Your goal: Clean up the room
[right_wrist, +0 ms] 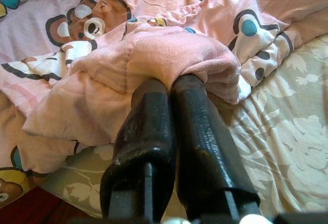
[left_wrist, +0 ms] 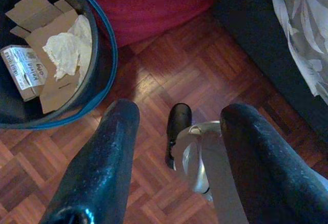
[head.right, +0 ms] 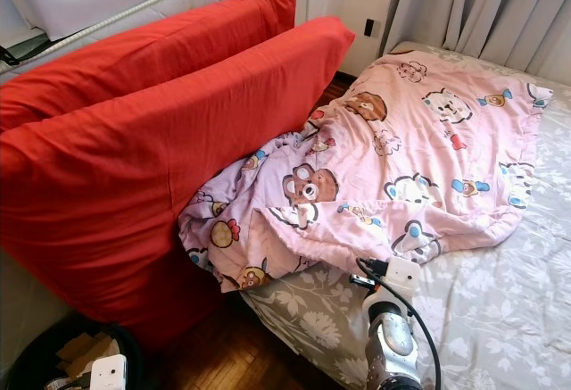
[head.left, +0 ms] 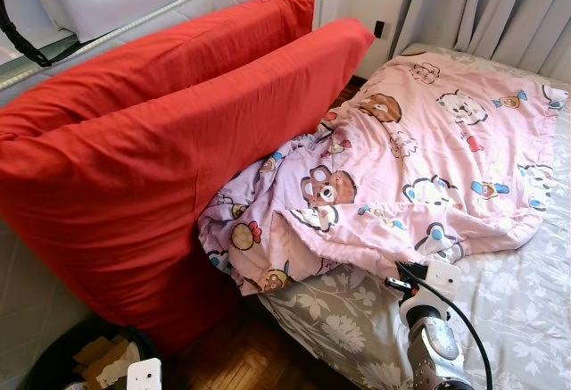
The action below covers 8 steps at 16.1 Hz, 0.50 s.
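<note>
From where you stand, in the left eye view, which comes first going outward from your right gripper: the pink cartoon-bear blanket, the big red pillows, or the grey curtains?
1. Pink cartoon-bear blanket: its folded edge sits right at the right gripper, on the bed.
2. Big red pillows: farther off, leaning on the robot's left.
3. Grey curtains: farthest, behind the bed's far end.

Right tool (right_wrist: 171,88) reaches forward with fingers pressed together; left tool (left_wrist: 177,116) hangs low, fingers spread apart.
</note>
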{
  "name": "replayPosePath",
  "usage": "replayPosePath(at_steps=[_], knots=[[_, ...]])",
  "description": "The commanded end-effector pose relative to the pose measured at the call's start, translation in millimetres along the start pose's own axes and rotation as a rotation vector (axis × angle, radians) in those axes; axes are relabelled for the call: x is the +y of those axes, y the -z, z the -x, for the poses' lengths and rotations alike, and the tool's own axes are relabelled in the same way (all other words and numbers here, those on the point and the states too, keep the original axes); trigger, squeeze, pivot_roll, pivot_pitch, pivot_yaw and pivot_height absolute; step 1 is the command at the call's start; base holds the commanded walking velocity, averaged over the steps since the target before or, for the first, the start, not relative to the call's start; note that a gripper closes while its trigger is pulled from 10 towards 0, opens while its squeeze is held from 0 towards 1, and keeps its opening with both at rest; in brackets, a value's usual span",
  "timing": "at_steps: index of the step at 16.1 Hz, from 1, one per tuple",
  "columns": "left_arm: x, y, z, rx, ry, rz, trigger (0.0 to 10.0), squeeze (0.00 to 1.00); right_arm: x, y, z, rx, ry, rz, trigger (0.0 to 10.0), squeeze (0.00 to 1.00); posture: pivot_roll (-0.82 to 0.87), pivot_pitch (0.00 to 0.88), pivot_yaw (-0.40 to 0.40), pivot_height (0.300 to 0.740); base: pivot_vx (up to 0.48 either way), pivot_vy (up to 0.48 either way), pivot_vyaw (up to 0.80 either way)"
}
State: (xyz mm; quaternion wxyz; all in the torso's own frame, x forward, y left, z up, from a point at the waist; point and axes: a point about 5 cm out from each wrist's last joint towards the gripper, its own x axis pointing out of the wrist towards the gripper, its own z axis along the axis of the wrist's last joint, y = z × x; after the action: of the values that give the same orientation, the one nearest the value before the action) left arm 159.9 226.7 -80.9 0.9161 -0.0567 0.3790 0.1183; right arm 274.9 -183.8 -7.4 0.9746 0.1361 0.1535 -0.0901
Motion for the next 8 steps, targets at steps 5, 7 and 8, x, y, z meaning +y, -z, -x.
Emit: replayPosePath(at_steps=[5,7,8], knots=[[5.9,7.6,2.9,0.033,-0.013,-0.012,10.0,0.0,-2.2,-3.7,-1.1,-0.016,0.01,0.01,10.0,0.0,0.11,0.128,-0.005,0.74,-0.158,0.0,0.0],[6.0,7.6,3.0,0.033,-0.014,-0.011,10.0,0.0,-2.5,-4.0,-1.3,-0.017,0.012,0.013,10.0,0.0,0.11,0.129,-0.006,0.74,-0.274,0.0,0.0],[5.9,7.5,2.9,0.033,-0.014,-0.011,10.0,0.0,-2.5,-4.5,-1.5,-0.018,0.012,0.014,10.0,0.0,0.11,0.129,-0.006,0.74,-0.274,0.0,0.0]])
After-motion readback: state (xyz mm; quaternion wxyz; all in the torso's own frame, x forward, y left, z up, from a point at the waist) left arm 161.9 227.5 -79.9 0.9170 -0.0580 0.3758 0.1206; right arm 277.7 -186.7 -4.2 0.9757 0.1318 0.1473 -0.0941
